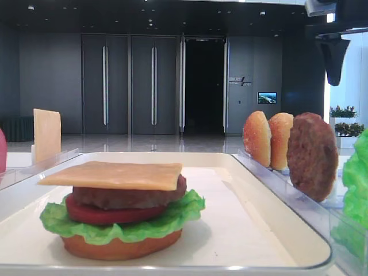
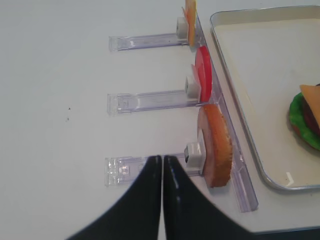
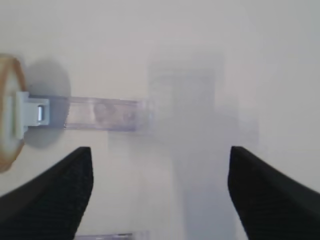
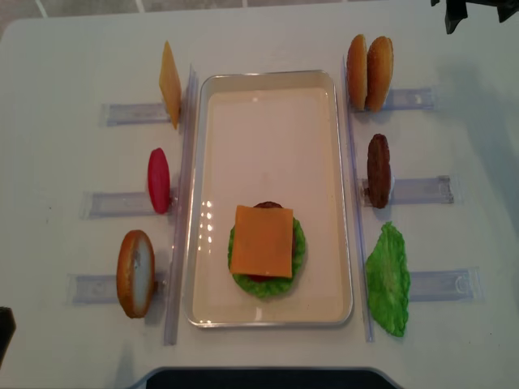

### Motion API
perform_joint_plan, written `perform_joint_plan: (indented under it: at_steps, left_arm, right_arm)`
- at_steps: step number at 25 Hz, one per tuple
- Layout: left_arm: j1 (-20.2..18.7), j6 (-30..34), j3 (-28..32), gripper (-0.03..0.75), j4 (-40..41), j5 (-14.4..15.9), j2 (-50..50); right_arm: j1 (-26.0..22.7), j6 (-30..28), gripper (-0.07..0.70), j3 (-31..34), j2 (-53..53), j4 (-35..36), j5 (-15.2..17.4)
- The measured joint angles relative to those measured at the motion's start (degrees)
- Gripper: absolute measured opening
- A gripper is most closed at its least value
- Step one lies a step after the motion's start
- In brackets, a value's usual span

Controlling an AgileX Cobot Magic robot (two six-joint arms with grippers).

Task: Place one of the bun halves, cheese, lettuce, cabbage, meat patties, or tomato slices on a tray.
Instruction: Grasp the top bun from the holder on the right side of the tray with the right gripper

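Note:
On the white tray [image 4: 332, 162] lies a stack with a cheese slice [image 4: 262, 240] on top, over a meat patty, tomato and lettuce [image 1: 123, 227] on a flat bun. Two domed bun halves [image 4: 369, 73] stand upright in the back right rack. My right gripper [image 3: 160, 150] hangs open and empty over the table just right of them. The edge of one bun half [image 3: 7, 115] shows at the left of the right wrist view. My left gripper [image 2: 162, 157] is shut and empty, beside the flat bottom bun [image 2: 216, 145] in the front left rack.
Clear racks flank the tray. On the left stand a spare cheese slice [image 4: 169, 85] and a tomato slice [image 4: 159, 180]. On the right are a meat patty [image 4: 378, 170] and a lettuce leaf [image 4: 388, 279]. The table's front edge [image 4: 259, 371] is close to the tray.

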Motion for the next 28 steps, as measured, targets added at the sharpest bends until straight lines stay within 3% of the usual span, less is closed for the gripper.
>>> perform_joint_plan:
  at_steps: [14,28]
  left_arm:
    - [0.00,0.00,0.00,-0.007,0.00,0.00,0.00]
    - [0.00,0.00,0.00,-0.007,0.00,0.00,0.00]
  right_arm:
    - [14.29,6.15,0.556,-6.77,0.39,0.43,-0.38]
    - [14.99,13.51,0.556,-9.37,7.29,6.14,1.02]
